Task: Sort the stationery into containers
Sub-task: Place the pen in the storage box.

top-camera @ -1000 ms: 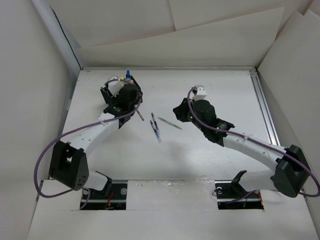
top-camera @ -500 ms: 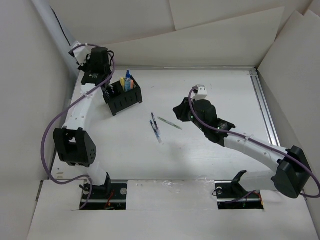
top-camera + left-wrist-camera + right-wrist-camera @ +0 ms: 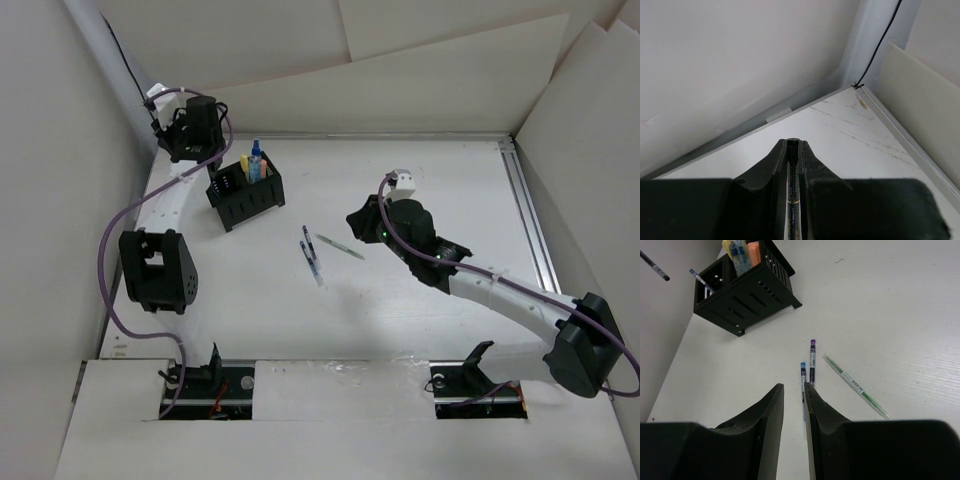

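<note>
The black organiser box (image 3: 246, 197) (image 3: 747, 287) stands at the back left, holding a blue-capped tube (image 3: 256, 156), a yellow stick (image 3: 728, 247), an orange marker (image 3: 754, 253) and a pen (image 3: 700, 278). My left gripper (image 3: 187, 133) (image 3: 793, 146) is raised by the back left corner, shut on a dark pen (image 3: 791, 192) that runs between its fingers. Three pens lie mid-table: a purple one (image 3: 812, 360) (image 3: 306, 239), a blue-capped one (image 3: 803, 382) (image 3: 314, 266) and a green one (image 3: 855, 386) (image 3: 340, 246). My right gripper (image 3: 794, 392) (image 3: 358, 226) hovers open just short of them, nothing between its fingers.
White walls close in the back and left; the corner post (image 3: 875, 45) and a thin black cable (image 3: 880, 47) are right ahead of the left gripper. A metal rail (image 3: 530, 220) runs along the table's right side. The left arm's elbow (image 3: 155, 270) stands over the left edge.
The left arm swung up from over the organiser to the back left corner, carrying the dark pen. The right arm has barely moved, its jaws still apart.
</note>
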### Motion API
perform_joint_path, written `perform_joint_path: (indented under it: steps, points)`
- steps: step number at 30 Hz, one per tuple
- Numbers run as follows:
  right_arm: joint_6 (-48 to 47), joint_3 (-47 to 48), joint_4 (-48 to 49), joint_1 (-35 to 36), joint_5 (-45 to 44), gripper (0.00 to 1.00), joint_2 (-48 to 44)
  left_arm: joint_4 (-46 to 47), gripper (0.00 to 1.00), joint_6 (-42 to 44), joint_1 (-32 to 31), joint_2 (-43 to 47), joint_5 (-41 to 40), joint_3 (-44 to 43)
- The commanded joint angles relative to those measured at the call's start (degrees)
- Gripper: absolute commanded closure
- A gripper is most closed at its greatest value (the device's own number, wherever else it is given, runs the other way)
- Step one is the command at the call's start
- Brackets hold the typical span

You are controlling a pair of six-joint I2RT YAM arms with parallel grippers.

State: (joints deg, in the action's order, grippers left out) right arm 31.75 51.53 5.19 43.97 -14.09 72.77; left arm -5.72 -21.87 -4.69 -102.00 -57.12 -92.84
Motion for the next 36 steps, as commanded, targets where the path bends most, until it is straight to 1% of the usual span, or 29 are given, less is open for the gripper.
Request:
perform_joint_path:
  steps: [1, 4, 10, 16, 22, 32, 34, 36]
  points:
    - [-0.11, 0.33, 3.25, 0.42, 0.46, 0.71, 0.09, 8.15, 1.00, 6.12, -1.28, -1.54, -4.49, -1.91]
    - [-0.11, 0.33, 3.25, 0.42, -0.15, 0.71, -0.53, 10.81, 1.00, 7.54, -1.29, -3.73, -5.02, -1.21]
    - [-0.63, 0.33, 3.25, 0.42, -0.15, 0.71, -0.53, 12.04, 1.00, 7.54, -2.43, -7.16, -5.02, -1.73]
    - [-0.63, 0.33, 3.25, 0.42, -0.15, 0.71, -0.53, 15.20, 1.00, 7.01, -2.43, -7.69, -4.49, 0.19]
    - [-0.63, 0.33, 3.25, 0.42, -0.15, 0.71, -0.53, 21.97, 1.00, 11.32, -3.66, -7.16, -5.02, 4.15]
    - [-0.63, 0.33, 3.77, 0.42, -0.15, 0.71, -1.05, 21.18, 1.00, 9.65, -4.72, -7.70, -5.54, 5.21]
    - [-0.63, 0.33, 3.77, 0.42, -0.15, 0.71, -1.05, 20.66, 0.97, 9.12, -4.72, -6.91, -5.54, 5.82]
    - [-0.63, 0.33, 3.77, 0.42, -0.15, 0.71, -1.05, 20.66, 0.96, 8.42, -4.72, -6.38, -5.02, 6.53]
